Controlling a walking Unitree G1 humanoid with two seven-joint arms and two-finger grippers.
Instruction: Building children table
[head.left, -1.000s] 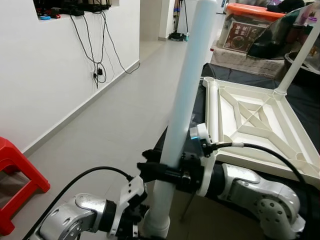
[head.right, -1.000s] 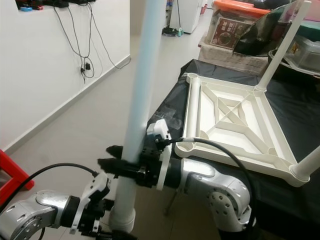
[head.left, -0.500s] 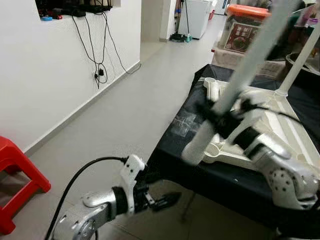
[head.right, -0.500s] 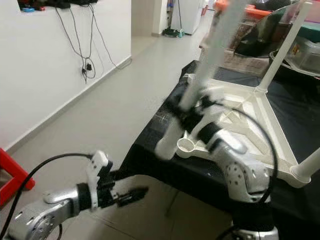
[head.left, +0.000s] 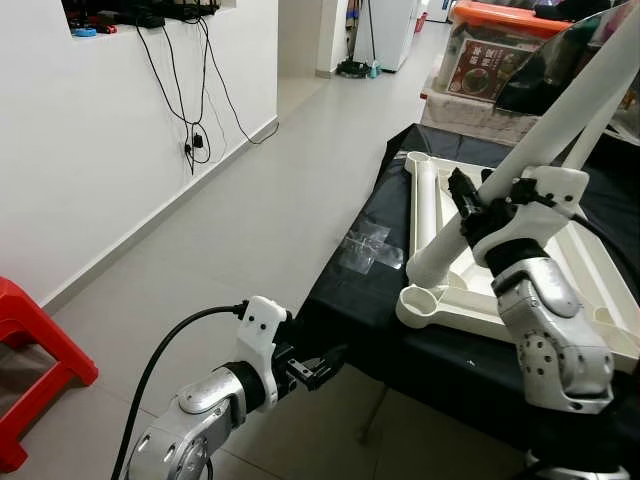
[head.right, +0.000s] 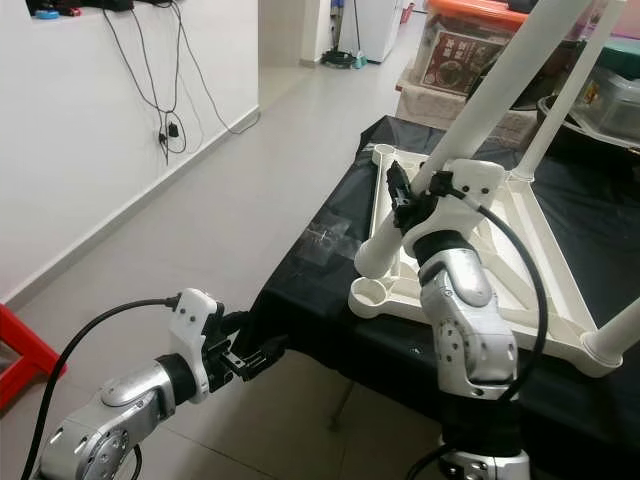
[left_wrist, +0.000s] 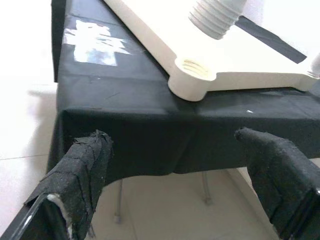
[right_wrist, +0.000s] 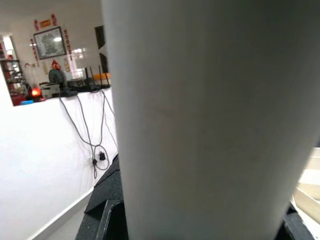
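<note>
The right gripper (head.left: 470, 205) pinches a long white table leg (head.left: 530, 150), tilted with its lower threaded end just above the near left corner socket (head.left: 422, 303) of the upside-down white tabletop (head.left: 470, 235). The tabletop lies on a black cloth (head.left: 345, 300). The left gripper (head.left: 325, 362) hangs low, near the cloth's near edge, its fingers (left_wrist: 82, 170) spread and holding nothing.

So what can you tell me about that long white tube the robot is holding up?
The table leg is a long, smooth white tube, plastic by its look, with a ribbed threaded end. The right gripper clamps it near that lower end. It leans steeply, its threaded tip hanging just above the empty corner socket of the upturned white tabletop, not yet in.
</note>
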